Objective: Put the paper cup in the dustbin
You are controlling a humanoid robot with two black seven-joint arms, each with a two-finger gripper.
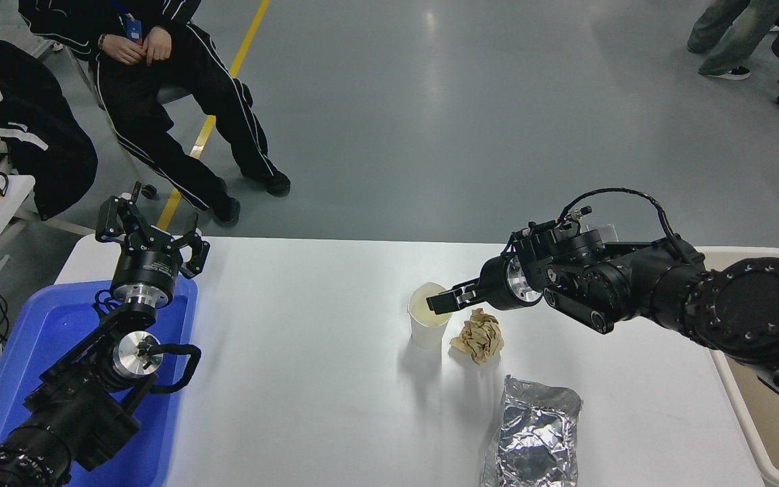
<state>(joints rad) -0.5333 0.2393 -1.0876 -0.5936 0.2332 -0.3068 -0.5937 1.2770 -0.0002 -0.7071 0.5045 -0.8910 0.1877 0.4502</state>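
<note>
The paper cup (428, 318) stands upright near the middle of the white table (295, 379), its cream inside showing. My right gripper (438, 302) reaches in from the right and its tip sits at the cup's right rim, partly over the mouth; it looks open, with nothing held. The dustbin (778, 419) is at the table's right edge, partly hidden behind my right arm. My left gripper (153, 226) is parked open at the lower left above the blue tray.
A crumpled brown paper ball (479, 336) lies just right of the cup, under my right wrist. A silver foil bag (535, 433) lies at the front. A blue tray (17, 352) is at the left. A person (159, 101) sits beyond the table's far left.
</note>
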